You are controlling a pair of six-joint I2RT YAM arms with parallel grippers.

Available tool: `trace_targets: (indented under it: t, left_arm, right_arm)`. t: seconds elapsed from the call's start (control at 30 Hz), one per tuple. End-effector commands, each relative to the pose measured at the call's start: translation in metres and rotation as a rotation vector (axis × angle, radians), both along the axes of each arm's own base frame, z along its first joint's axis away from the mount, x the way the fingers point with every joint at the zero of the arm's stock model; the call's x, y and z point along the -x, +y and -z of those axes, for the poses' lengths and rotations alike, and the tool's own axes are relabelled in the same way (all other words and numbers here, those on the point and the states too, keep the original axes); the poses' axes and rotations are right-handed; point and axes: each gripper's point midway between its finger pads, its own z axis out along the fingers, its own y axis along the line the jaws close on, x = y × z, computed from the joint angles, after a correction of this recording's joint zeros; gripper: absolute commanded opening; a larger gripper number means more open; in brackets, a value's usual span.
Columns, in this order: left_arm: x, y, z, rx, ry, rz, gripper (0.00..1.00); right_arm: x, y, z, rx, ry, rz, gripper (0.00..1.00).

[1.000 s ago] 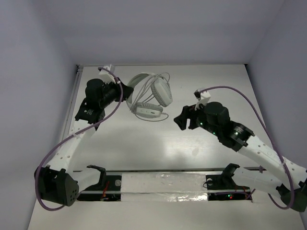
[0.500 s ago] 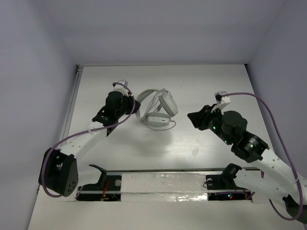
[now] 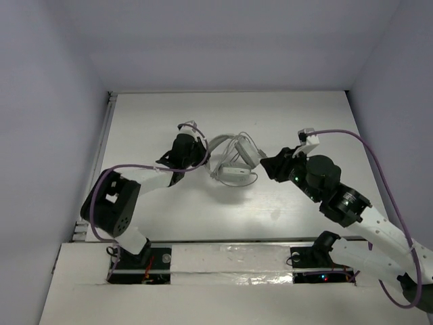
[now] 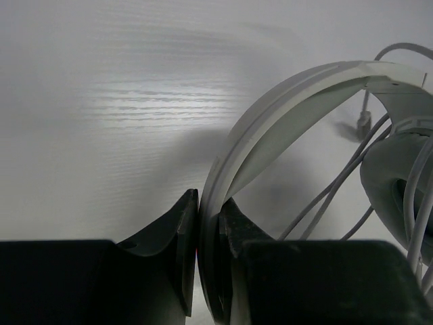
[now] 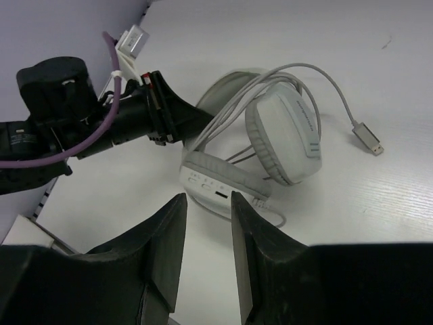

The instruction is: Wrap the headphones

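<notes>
The white headphones (image 3: 231, 175) hang from my left gripper just above mid-table with the thin cable looped over the earcups. My left gripper (image 3: 203, 154) is shut on the headband; in the left wrist view the curved headband (image 4: 284, 101) runs down between the pinched jaws of that gripper (image 4: 208, 206). The cable's plug (image 5: 369, 137) hangs loose above the table to the right of the earcups. My right gripper (image 3: 267, 166) is open and empty just right of the headphones. In the right wrist view it (image 5: 208, 198) hovers above the table near the lower earcup (image 5: 220, 179).
A white table (image 3: 223, 217) is walled by pale grey panels at the back and sides. A raised rail (image 3: 101, 152) runs along the left edge. A white strip (image 3: 230, 261) with the arm bases lies at the front. A purple robot cable (image 3: 352, 139) arcs over the right arm.
My left gripper has lowered the headphones by the headband towards the table and slightly to the right. The right gripper has shifted slightly right and stays open beside them.
</notes>
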Motion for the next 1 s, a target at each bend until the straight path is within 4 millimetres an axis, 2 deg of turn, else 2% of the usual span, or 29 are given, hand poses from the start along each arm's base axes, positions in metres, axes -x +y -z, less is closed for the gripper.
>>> trace_targets:
  t: [0.0,0.2,0.3,0.4,0.43,0.5,0.63,0.7,0.73,0.83,0.87,0.9,0.97]
  left_arm:
    - [-0.037,-0.006,-0.046,0.101,-0.152,-0.097,0.00]
    - [-0.062,0.006,-0.030,0.001,-0.142,-0.188,0.01]
    - [-0.069,0.014,-0.022,-0.067,-0.141,-0.243,0.14]
    - [-0.070,0.017,-0.015,-0.107,-0.144,-0.260,0.20]
    - [-0.072,0.019,-0.014,-0.119,-0.147,-0.273,0.23]
    - [-0.074,0.020,-0.011,-0.133,-0.145,-0.277,0.26]
    - [-0.076,0.022,-0.013,-0.136,-0.152,-0.290,0.34]
    - [-0.075,0.023,-0.019,-0.134,-0.161,-0.296,0.41]
    - [-0.075,0.025,-0.023,-0.135,-0.166,-0.302,0.52]
    - [-0.070,0.031,-0.046,-0.118,-0.205,-0.318,0.76]
    - [-0.069,0.033,-0.053,-0.115,-0.217,-0.324,0.92]
    - [-0.066,0.036,-0.069,-0.098,-0.243,-0.332,0.95]
    - [-0.062,0.043,-0.083,-0.097,-0.264,-0.356,0.98]
  right_arm:
    - [-0.006,0.004,-0.012,-0.039,-0.053,0.001,0.39]
    - [-0.010,0.009,-0.007,-0.037,-0.052,-0.004,0.39]
    - [-0.011,0.010,-0.004,-0.037,-0.052,-0.001,0.40]
    - [-0.013,0.010,-0.002,-0.037,-0.052,0.007,0.44]
    - [-0.013,0.009,-0.002,-0.039,-0.053,0.009,0.46]
    - [-0.014,0.009,-0.003,-0.039,-0.054,0.015,0.58]
    - [-0.013,0.004,-0.012,-0.055,-0.067,0.033,0.68]
    - [-0.012,0.002,-0.022,-0.070,-0.081,0.037,0.80]
    - [-0.011,0.000,-0.024,-0.073,-0.084,0.039,0.86]
    - [-0.010,-0.003,-0.040,-0.090,-0.107,0.049,0.92]
    - [-0.009,-0.004,-0.043,-0.094,-0.113,0.049,1.00]
    - [-0.009,-0.005,-0.045,-0.098,-0.116,0.051,1.00]
    - [-0.008,-0.010,-0.055,-0.109,-0.132,0.069,1.00]
